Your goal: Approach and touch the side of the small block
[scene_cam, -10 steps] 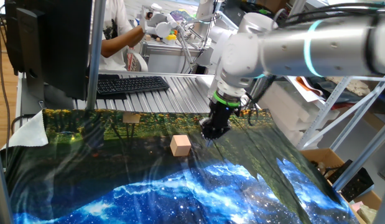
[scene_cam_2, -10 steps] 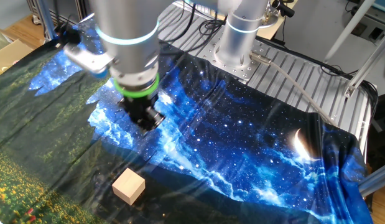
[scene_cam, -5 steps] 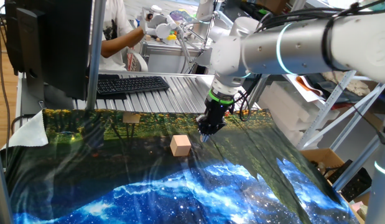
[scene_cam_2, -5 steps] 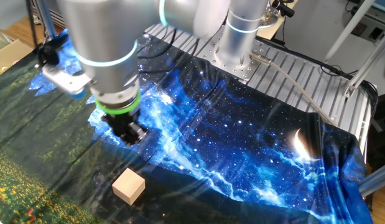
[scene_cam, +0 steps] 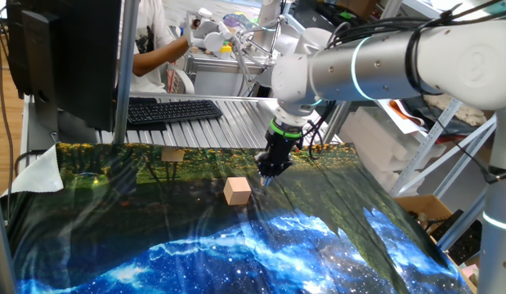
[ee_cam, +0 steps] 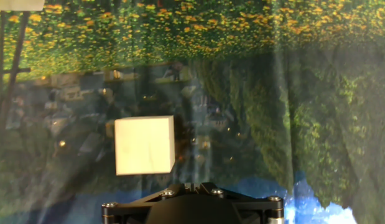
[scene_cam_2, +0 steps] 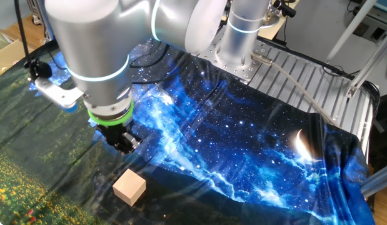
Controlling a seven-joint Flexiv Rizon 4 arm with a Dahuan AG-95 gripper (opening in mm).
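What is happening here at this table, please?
A single robot arm is moving in on the small block, a pale wooden cube lying on a printed cloth. The gripper hangs low beside the block, a little apart from it, so the side is not yet touched. In the hand view the block sits just ahead of the tool. The jaws are shut. A flatter tan piece lies further back.

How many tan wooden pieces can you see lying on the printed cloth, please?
2: the small block just beside the hand, and a flatter tan piece near the cloth's far edge by the keyboard. Others may be hidden.
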